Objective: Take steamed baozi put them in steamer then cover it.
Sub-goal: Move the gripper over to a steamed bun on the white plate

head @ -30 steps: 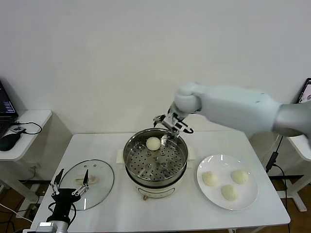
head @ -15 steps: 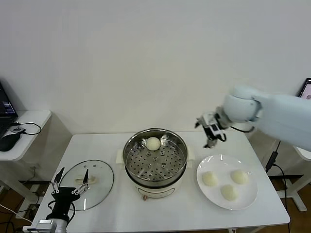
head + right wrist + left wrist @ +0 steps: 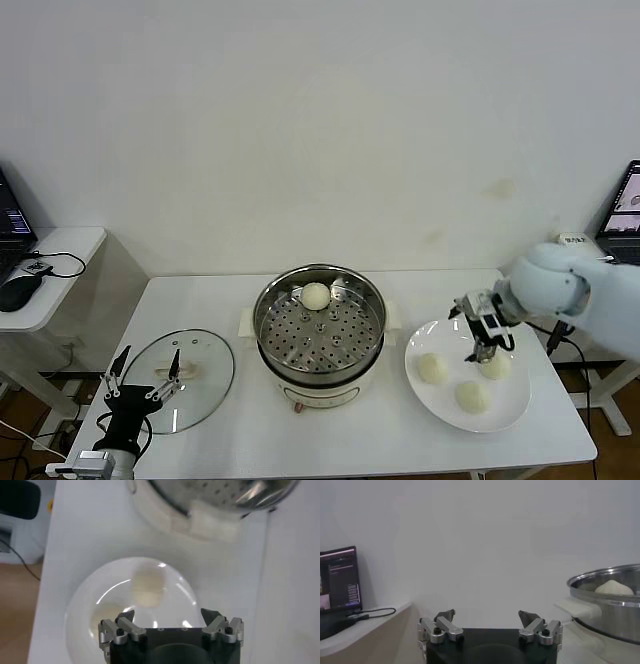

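Observation:
The steamer (image 3: pixel 320 330) stands mid-table with one baozi (image 3: pixel 316 295) on its perforated tray at the far side. Three more baozi (image 3: pixel 432 368) lie on a white plate (image 3: pixel 512 405) at the right. My right gripper (image 3: pixel 483 338) is open and empty, moving down, still well above the plate, toward the far right bun (image 3: pixel 496 366). In the right wrist view the open gripper (image 3: pixel 170 617) is over the plate (image 3: pixel 80 610), with a bun (image 3: pixel 147 587) ahead of it. The glass cover (image 3: pixel 205 358) lies flat at the front left. My left gripper (image 3: pixel 143 385) is parked open beside it.
A side table with a mouse (image 3: pixel 18 290) and a laptop stands off the left edge. Another screen (image 3: pixel 625 200) is at the far right. The left wrist view shows the steamer's rim (image 3: pixel 607 577) with the bun (image 3: pixel 614 587) inside.
My right gripper has left the steamer, where it left one bun, and swung right and down toward the plate. The left arm has not moved.

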Action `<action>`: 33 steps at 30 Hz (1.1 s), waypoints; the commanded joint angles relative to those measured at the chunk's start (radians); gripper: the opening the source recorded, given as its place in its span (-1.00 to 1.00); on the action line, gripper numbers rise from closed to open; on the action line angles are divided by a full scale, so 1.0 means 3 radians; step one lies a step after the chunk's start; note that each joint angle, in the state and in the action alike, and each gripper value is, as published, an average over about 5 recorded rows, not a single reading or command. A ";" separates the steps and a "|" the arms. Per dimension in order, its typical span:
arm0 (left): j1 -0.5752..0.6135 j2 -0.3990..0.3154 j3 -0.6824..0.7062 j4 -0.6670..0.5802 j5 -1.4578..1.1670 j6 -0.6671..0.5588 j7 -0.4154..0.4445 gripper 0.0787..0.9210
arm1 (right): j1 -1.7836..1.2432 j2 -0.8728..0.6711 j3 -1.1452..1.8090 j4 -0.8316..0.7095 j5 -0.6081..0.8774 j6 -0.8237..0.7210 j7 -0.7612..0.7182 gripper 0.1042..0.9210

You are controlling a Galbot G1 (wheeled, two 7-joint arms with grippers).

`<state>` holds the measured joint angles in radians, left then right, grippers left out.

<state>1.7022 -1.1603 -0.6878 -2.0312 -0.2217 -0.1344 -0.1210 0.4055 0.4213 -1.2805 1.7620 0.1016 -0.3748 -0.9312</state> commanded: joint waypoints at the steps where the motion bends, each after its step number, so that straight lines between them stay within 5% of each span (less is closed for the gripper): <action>1: 0.0005 0.0002 -0.0013 0.0011 -0.0001 0.0001 0.0001 0.77 | -0.0805 -0.0076 0.0523 -0.0096 -0.0245 0.0113 0.0019 0.76; 33: 0.0098 -0.0069 -0.0150 0.0010 0.0013 -0.0027 0.0005 0.77 | -0.1572 0.0678 0.1176 -0.0956 -0.0582 0.0269 0.0133 0.76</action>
<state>1.7313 -1.1809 -0.7326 -2.0288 -0.2183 -0.1424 -0.1197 -0.0382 0.6001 -0.9509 1.5011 -0.0635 -0.2993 -0.8912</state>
